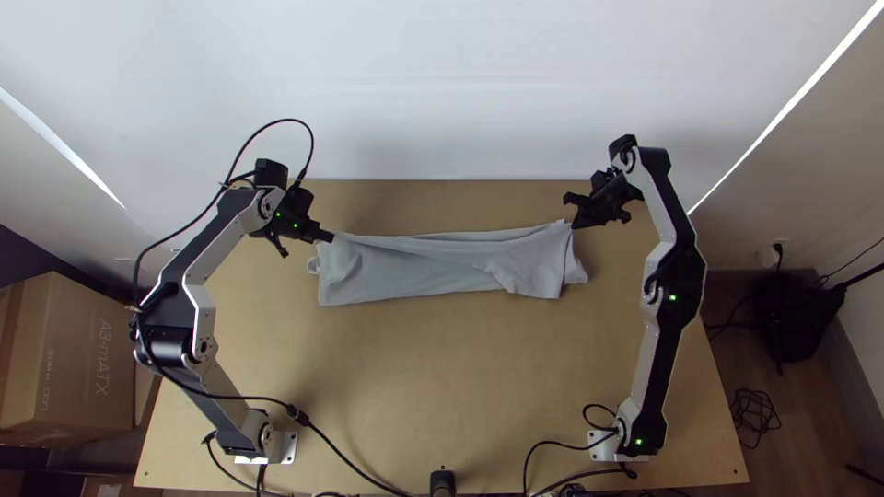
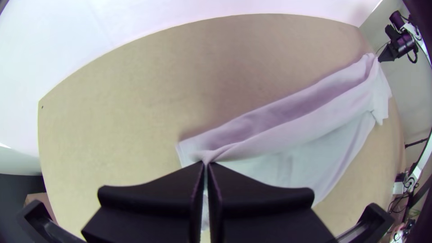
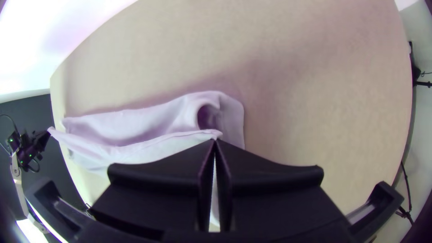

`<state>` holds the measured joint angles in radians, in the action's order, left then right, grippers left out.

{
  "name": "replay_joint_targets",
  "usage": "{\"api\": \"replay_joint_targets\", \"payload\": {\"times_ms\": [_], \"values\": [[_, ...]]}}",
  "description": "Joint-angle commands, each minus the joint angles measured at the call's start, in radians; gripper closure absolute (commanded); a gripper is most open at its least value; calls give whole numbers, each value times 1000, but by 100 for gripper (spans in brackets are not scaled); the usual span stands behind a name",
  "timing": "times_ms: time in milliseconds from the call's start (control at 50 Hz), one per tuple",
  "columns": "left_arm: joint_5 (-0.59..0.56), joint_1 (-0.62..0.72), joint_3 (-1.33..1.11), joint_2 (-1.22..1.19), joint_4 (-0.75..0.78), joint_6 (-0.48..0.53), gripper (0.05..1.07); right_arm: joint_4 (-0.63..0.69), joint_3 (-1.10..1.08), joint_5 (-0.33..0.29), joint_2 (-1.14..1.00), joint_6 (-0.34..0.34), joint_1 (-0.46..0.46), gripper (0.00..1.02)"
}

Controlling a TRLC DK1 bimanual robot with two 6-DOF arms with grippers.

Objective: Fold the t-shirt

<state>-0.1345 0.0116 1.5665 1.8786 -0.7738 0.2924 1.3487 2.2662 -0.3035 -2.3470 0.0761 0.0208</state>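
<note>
- Left gripper (image 1: pixel 331 236): left of centre in the top view; fingers pressed together, a pinch of cloth between their tips.
- Right gripper (image 1: pixel 575 225): right of centre in the top view; fingers likewise brought together, gripping the cloth's upper right part.
- T-shirt (image 1: pixel 433 267), light grey: upper middle of the top view, folded into a long strip lying crosswise; upper edge held at both ends, creases towards the right, a small bit jutting out at the left end, a corner at the right.
- Table (image 1: pixel 414 368), light wood: under the shirt, across the middle and bottom.
- Wall (image 1: pixel 442 92), white: top of the frame.
- Cardboard box (image 1: pixel 83 359), brown: left edge of the frame.
- Loose cable (image 1: pixel 755 411), black, coiled: on the floor (image 1: pixel 810 414), lower right.
</note>
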Motion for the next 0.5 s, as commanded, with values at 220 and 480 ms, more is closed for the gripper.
{"api": "replay_joint_targets", "payload": {"times_ms": [220, 480], "values": [[-85, -24, -17, 59, 42, 21, 52, -2, 10, 6, -87, 30, -4, 11], [-159, -73, -164, -58, 111, -36, 12, -141, -155, 6, 74, 50, 28, 3]]}}
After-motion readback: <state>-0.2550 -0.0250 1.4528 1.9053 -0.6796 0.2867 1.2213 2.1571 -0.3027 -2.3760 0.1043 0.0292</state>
